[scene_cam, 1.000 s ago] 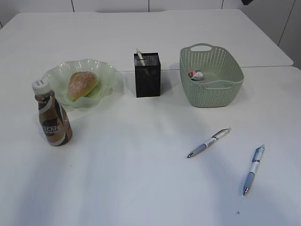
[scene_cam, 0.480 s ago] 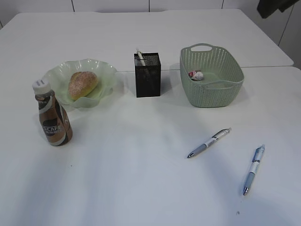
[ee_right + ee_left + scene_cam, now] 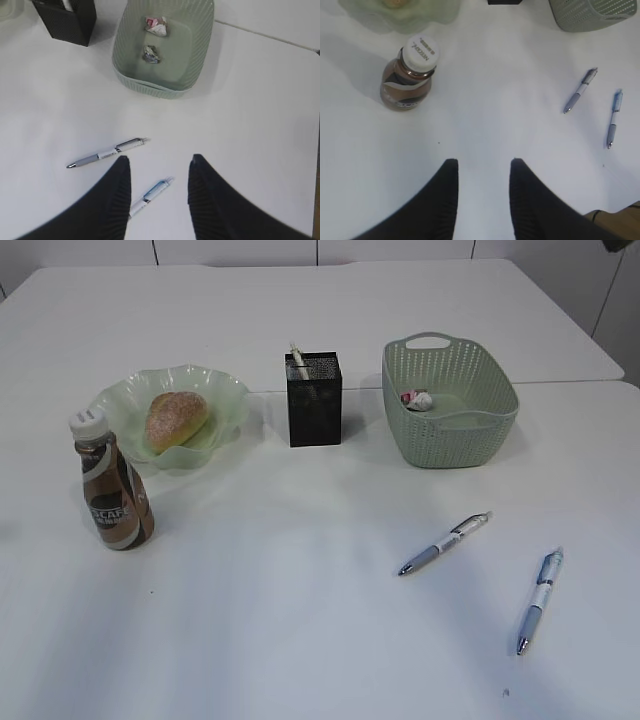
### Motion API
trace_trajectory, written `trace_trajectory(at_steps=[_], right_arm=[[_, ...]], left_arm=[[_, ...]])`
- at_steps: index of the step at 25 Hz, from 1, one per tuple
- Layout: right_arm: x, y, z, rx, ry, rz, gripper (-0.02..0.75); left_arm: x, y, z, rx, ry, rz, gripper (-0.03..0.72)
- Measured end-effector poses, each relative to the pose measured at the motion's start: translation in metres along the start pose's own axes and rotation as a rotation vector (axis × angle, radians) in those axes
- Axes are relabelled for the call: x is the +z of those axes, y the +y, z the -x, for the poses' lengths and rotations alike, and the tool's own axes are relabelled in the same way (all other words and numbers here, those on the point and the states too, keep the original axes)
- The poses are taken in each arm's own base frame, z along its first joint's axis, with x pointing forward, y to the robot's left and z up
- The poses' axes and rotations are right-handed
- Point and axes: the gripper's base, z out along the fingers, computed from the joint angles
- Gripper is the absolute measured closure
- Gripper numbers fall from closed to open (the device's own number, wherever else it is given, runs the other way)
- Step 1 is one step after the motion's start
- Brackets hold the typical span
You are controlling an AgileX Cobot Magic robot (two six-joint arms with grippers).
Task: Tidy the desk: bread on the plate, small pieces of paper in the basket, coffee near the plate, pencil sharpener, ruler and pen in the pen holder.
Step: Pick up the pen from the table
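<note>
Right hand (image 3: 157,165), fingers spread and empty, hangs above two pens (image 3: 107,152) (image 3: 150,195) on the bench (image 3: 260,125), best straddling one barrel crosswise before pinching.

- Desk (image 3: 300,640) is looking smooth, matt white.
- Plate (image 3: 228,392) is showing translucent, glossy plastic.
- Basket (image 3: 455,440) is looking matt, perforated plastic.
- Holder (image 3: 314,410) is showing fine black mesh.
- Bread (image 3: 175,420) is looking sugar-dusted.
</note>
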Motion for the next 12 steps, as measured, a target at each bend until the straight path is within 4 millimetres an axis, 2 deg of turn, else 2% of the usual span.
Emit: trace_trajectory(at_steps=[3, 6, 9, 10, 11, 12], right_arm=[[-0.015, -0.001, -0.006, 0.029, -0.03, -0.008, 0.42], [-0.038, -0.003, -0.013, 0.046, -0.085, -0.014, 0.42], [-0.046, -0.003, -0.015, 0.052, -0.103, -0.015, 0.42], [-0.061, -0.005, -0.02, 0.075, -0.141, -0.026, 0.42], [-0.061, -0.005, -0.02, 0.077, -0.141, -0.026, 0.42], [-0.069, -0.007, -0.023, 0.095, -0.159, -0.047, 0.42]], left_arm=[[0.0, -0.003, 0.0, 0.013, -0.005, -0.028, 0.448], [0.0, -0.005, 0.001, 0.024, -0.011, -0.053, 0.448], [0.001, -0.008, 0.001, 0.039, -0.01, -0.067, 0.448], [0.001, -0.01, 0.0, 0.046, -0.006, -0.072, 0.448], [0.002, -0.012, -0.001, 0.059, 0.0, -0.079, 0.448], [0.004, -0.016, -0.002, 0.076, 0.007, -0.087, 0.448]])
